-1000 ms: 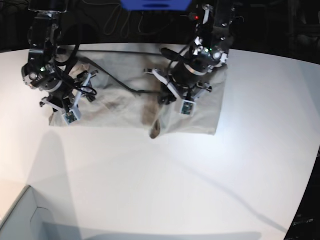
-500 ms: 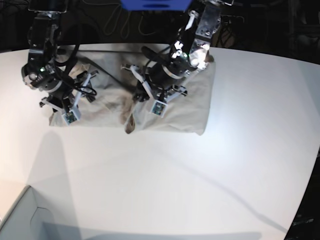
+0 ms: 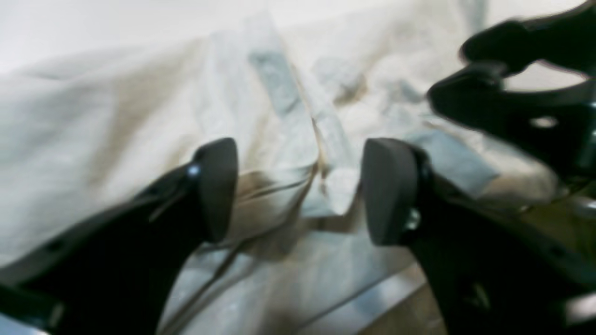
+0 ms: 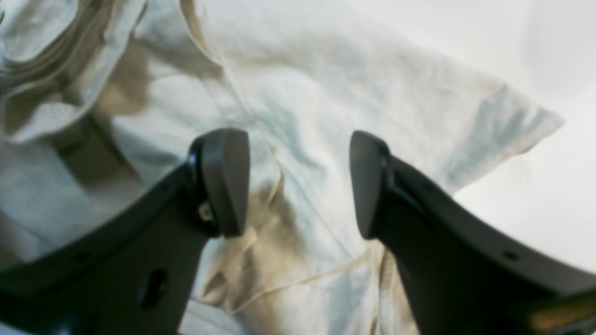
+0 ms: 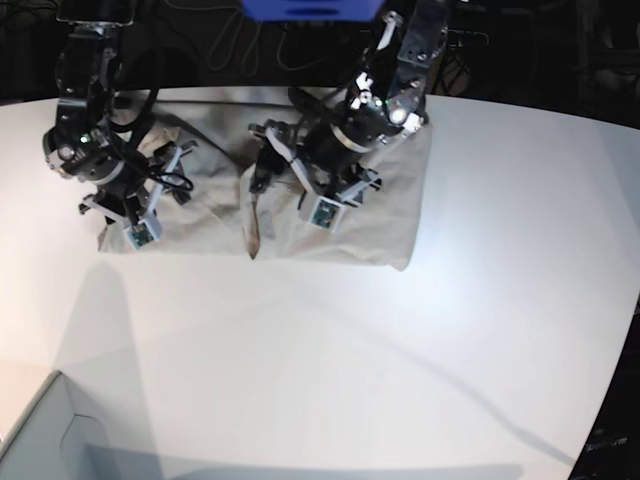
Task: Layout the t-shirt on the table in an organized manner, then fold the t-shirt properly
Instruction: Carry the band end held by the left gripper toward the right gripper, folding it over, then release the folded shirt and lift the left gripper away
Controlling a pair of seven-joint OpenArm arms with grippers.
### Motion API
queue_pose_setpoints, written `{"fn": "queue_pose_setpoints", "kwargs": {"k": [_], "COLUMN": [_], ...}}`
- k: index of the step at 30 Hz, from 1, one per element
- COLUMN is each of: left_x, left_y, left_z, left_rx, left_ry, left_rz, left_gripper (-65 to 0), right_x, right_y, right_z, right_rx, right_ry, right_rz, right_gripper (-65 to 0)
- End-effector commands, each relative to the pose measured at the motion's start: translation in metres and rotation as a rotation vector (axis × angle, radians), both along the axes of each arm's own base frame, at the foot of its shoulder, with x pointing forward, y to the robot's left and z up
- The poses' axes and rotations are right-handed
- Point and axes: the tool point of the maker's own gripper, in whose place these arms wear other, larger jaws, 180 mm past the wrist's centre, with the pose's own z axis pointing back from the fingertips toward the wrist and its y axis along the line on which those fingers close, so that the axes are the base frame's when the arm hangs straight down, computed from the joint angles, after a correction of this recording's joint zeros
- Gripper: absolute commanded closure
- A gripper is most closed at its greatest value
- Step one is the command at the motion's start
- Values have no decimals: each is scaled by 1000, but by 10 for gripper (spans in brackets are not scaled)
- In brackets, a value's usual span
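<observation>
Left gripper (image 3: 298, 190) and right gripper (image 4: 298, 184) both gape wide, empty, over the rumpled t-shirt (image 5: 385, 215) at upper centre of the table (image 5: 400, 380).

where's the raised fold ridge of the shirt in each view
base: dark ridge near the t-shirt's front edge, beside the left end effector.
left wrist: centre, between the open fingers.
right wrist: cannot tell.
Shared landmark: the t-shirt on the white table.
</observation>
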Motion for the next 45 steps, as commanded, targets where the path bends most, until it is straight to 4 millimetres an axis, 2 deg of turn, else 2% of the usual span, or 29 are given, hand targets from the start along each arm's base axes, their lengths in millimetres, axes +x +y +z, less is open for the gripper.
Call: {"fn": "queue_pose_setpoints", "kwargs": {"k": [1,4,6,7,9,11,13,17,23,26,31,33,38,42,45], "left_x": [8,11,17,22,28,32,32,19,-21,-32,-48,-55,-56,-40,-17], "left_y": [-9,1,32,46,69,85,90,85,35,15,-8,-14,-5,25,57], "left_z": [30,61,66,64,48,30,12,-14,-51,-43,-11,-1,6,9,18], "left_rx": [-61,-70,-29,-9,28,55,70,78,107,107,109,113,140,152,114], "left_ry": [-79,-161,-193,-196,-161,-119,-75,0,152,139,27,-9,-50,-53,-45], "left_rz": [2,21,72,102,156,189,197,177,-10,-88,-234,-282,-314,-227,-102], "left_gripper": [-422,-422,-422,-422,-422,-421,-421,-421,-421,-421,-421,-421,-421,-421,-421], "right_x": [8,8,9,9,9,9,13,15,16,17,17,17,27,21,12], "right_y": [1,0,0,0,0,1,1,1,-1,-4,-9,-19,-63,-93,-98], "right_z": [10,10,11,11,11,11,13,15,16,17,18,19,35,39,20], "right_rx": [7,6,6,6,7,9,10,10,5,-3,-15,-20,-37,-50,-29], "right_ry": [-42,-43,-44,-44,-47,-47,-55,-58,-61,-64,-66,-69,-115,-123,-70], "right_rz": [15,12,12,12,12,12,11,9,10,12,11,-17,-154,-246,-275], "right_gripper": [-344,-344,-344,-344,-344,-344,-344,-344,-344,-344,-344,-344,-348,-350,-381]}}
